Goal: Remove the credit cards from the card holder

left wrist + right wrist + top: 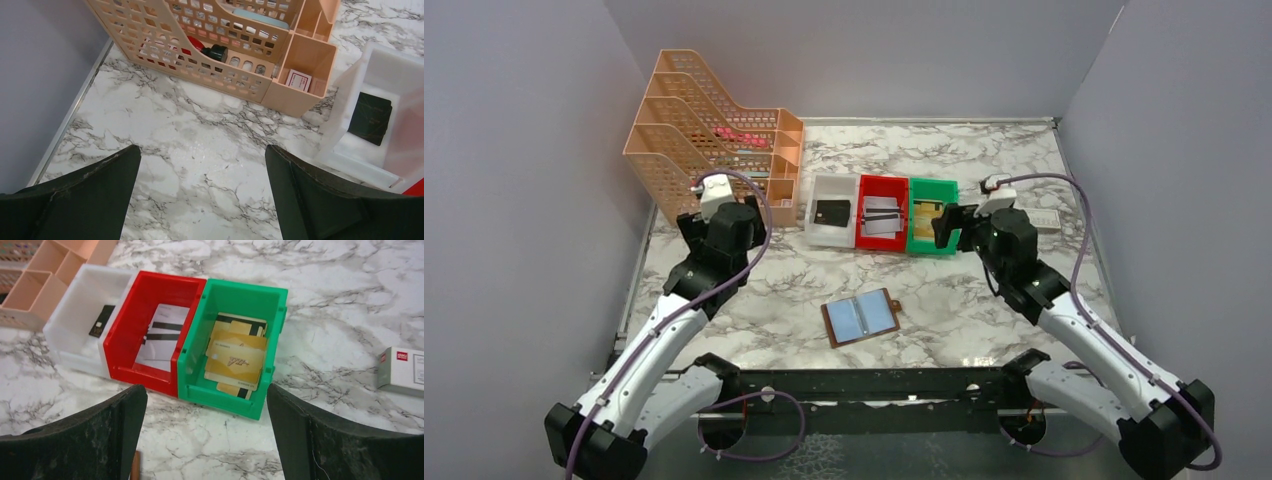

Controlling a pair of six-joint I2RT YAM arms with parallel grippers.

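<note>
Right gripper [202,400], wide open and empty like the left gripper [202,155], hovers right of the red bin [879,243], so we judge it nearer the card holder [861,318], which lies open on the arms' side of that bin, long side crosswise.

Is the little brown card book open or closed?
Open. The card holder lies spread flat, with both pale blue sleeve pages facing up and the brown cover showing only around the edges.
</note>
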